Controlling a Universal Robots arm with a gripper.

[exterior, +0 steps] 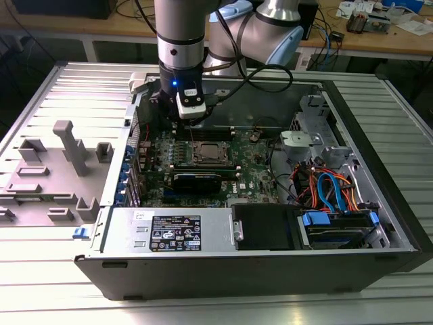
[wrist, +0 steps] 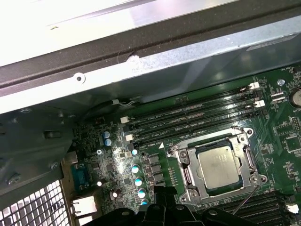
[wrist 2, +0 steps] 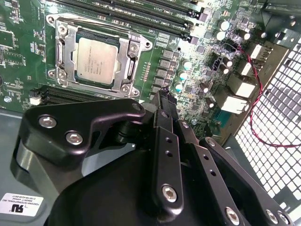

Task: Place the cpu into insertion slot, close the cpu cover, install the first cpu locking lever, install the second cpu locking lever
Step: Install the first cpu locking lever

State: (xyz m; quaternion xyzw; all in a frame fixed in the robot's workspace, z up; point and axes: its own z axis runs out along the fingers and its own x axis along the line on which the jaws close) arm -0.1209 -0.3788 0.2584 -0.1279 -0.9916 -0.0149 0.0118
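The cpu [wrist 2: 96, 61] [wrist: 221, 167] lies flat in the insertion slot [wrist 2: 61, 28] [wrist: 242, 141] on the green board, also seen from outside [exterior: 206, 154]. The silver cpu cover [wrist 2: 131, 56] [wrist: 188, 172] lies down over the chip's edges. One thin wire lever [wrist 2: 103, 26] runs along a side of the socket. Another thin rod [wrist: 244, 200] angles away from a socket corner. My black gripper [wrist 2: 162, 96] [wrist: 164, 192] [exterior: 191, 120] hovers above the board beside the socket, shut, with nothing between its fingers.
Long black memory slots [wrist 2: 141, 19] [wrist: 197, 117] flank the socket. The case wall [wrist: 141, 70] and perforated rear panel [wrist 2: 273, 122] stand close by, with a red wire [wrist 2: 254, 94]. Drive cables [exterior: 331, 189] and a power supply [exterior: 176, 233] fill the case. A grey fixture [exterior: 54, 169] sits at the exterior view's left.
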